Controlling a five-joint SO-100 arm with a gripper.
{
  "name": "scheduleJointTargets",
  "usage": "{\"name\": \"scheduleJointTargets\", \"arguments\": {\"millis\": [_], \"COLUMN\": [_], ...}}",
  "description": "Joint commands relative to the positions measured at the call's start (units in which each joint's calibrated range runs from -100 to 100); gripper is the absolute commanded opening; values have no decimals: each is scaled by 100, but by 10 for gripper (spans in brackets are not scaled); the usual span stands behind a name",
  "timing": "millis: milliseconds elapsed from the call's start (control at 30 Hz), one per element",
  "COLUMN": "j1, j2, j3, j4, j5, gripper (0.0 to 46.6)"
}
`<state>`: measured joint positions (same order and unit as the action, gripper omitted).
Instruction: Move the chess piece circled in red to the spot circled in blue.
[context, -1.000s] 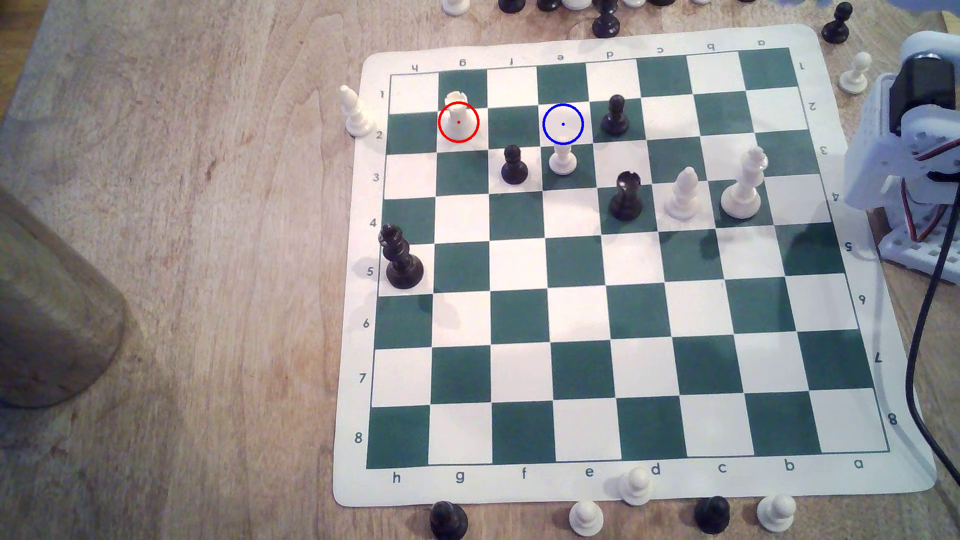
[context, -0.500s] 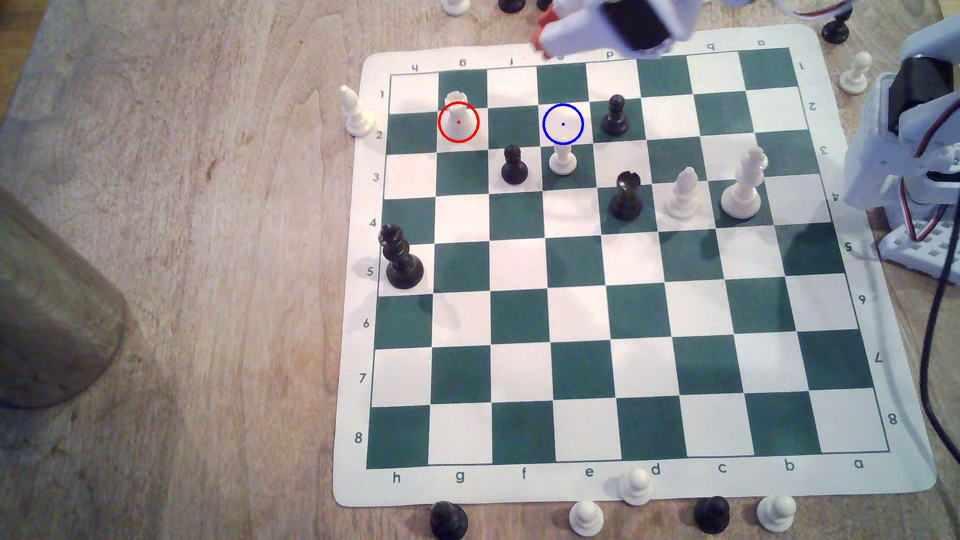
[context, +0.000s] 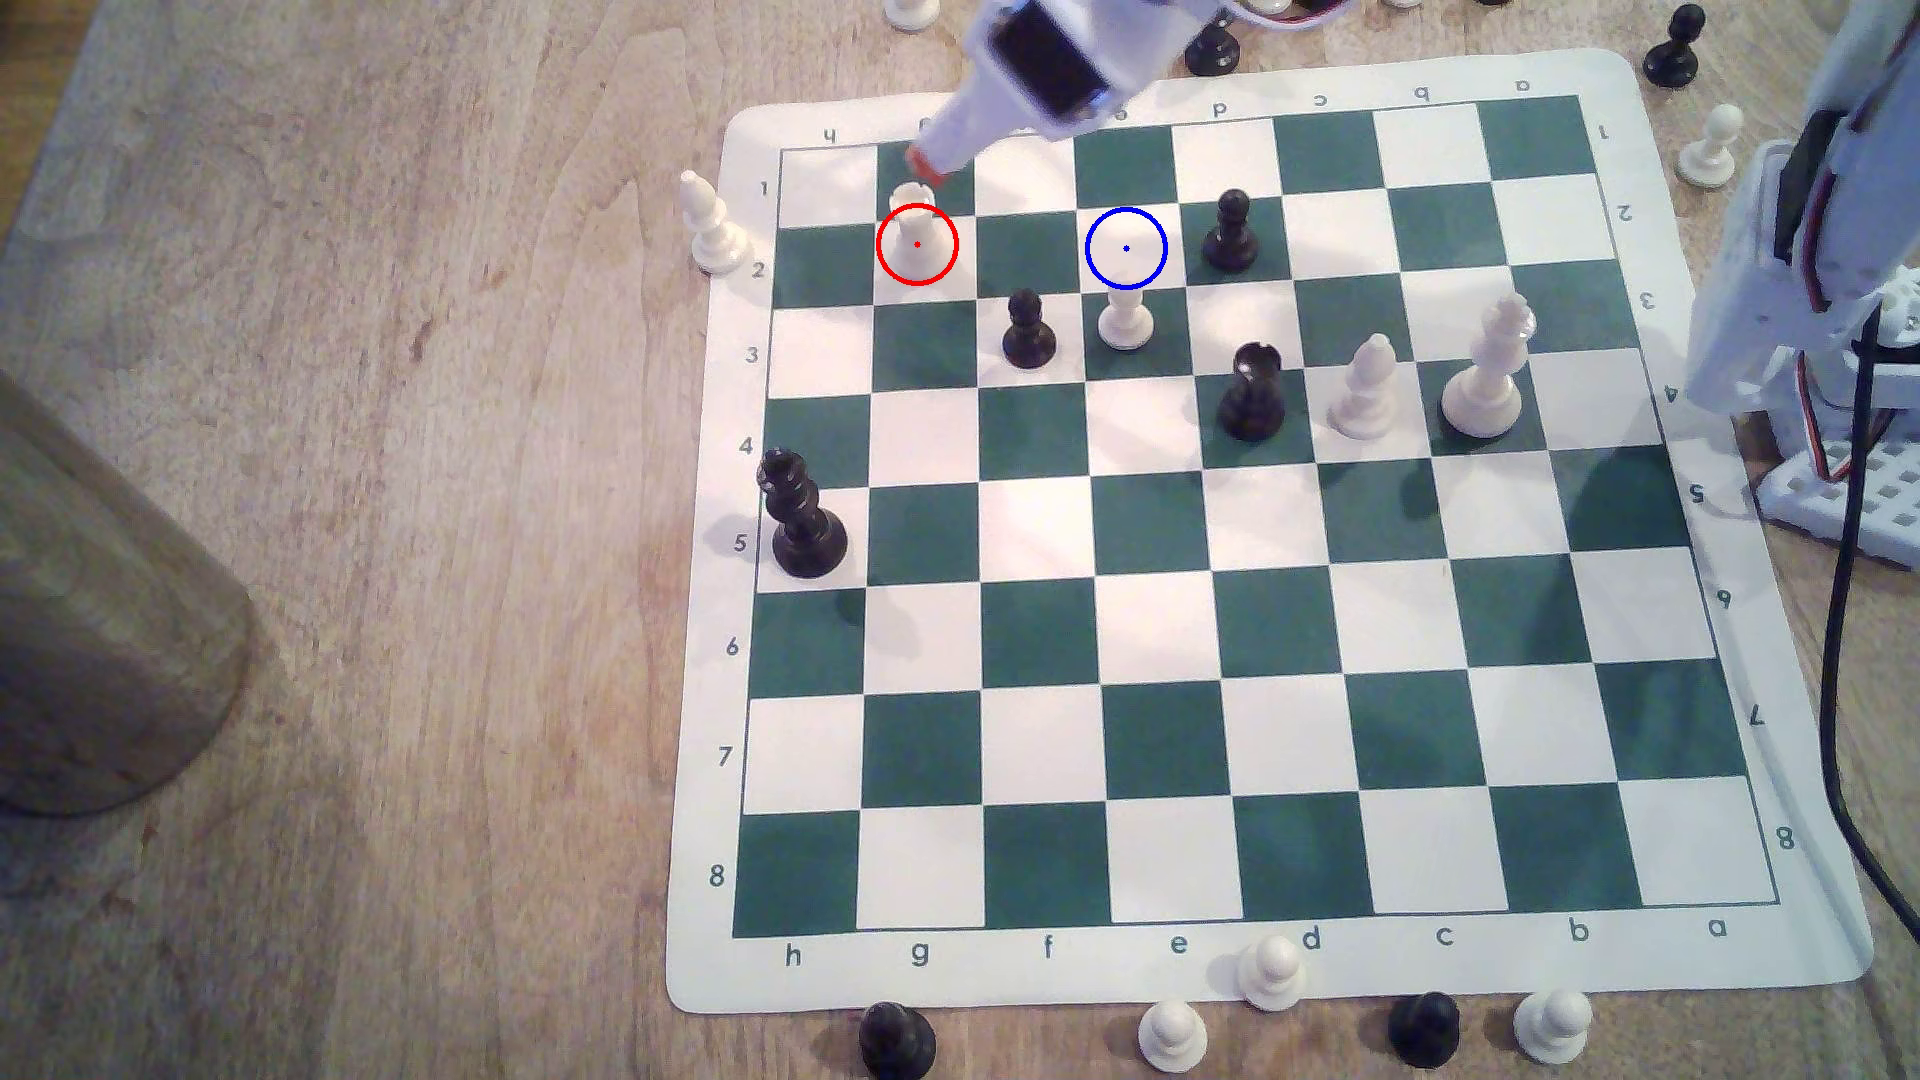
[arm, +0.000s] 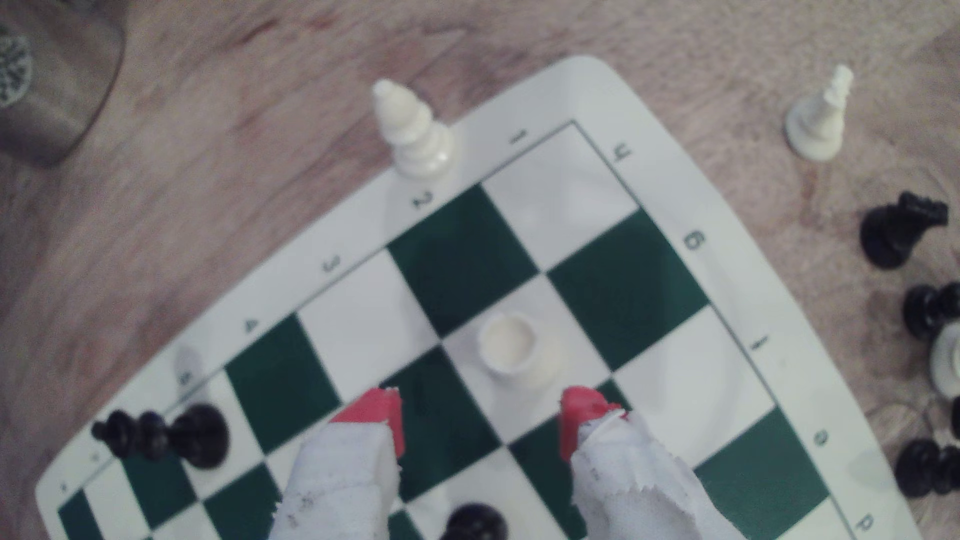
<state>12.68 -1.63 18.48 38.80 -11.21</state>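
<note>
The white rook (context: 914, 231), a stout cream tower with a notched crown, stands upright on the red-ringed white square near the board's far left in the exterior view. The blue-ringed white square (context: 1126, 248) lies two squares to its right and is bare. My gripper (context: 925, 161) hovers just beyond the rook, its red tips pointing down at it. In the wrist view the rook (arm: 511, 345) sits slightly ahead of my gripper (arm: 480, 418), whose red-tipped fingers (arm: 384, 415) stand wide apart. The gripper is open and holds nothing.
A white pawn (context: 1125, 317) stands just in front of the blue spot, a black pawn (context: 1232, 234) to its right, another black pawn (context: 1029, 330) nearby. A white bishop (context: 710, 223) stands off the board's left edge. The arm base (context: 1829, 312) is at right.
The arm came in from the exterior view's top edge and swung left and down, from above the e-d columns to just beyond the rook. No piece has moved.
</note>
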Motion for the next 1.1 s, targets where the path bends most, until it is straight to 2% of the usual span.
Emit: {"name": "scheduleJointTargets", "arguments": {"millis": [0,233,400,900,967,1067], "j1": [65,18,-44,-29,-21,-21], "j2": [129,690,1123,1657,1657,1657], "j3": [-633,-969,-1259,-1622,-1622,-1640], "j4": [-400,-441,-392,-408,-416,-432], "j5": [-93,-98,-98,-98,-93,-83], "gripper": [190,189,165,174,165,86]}}
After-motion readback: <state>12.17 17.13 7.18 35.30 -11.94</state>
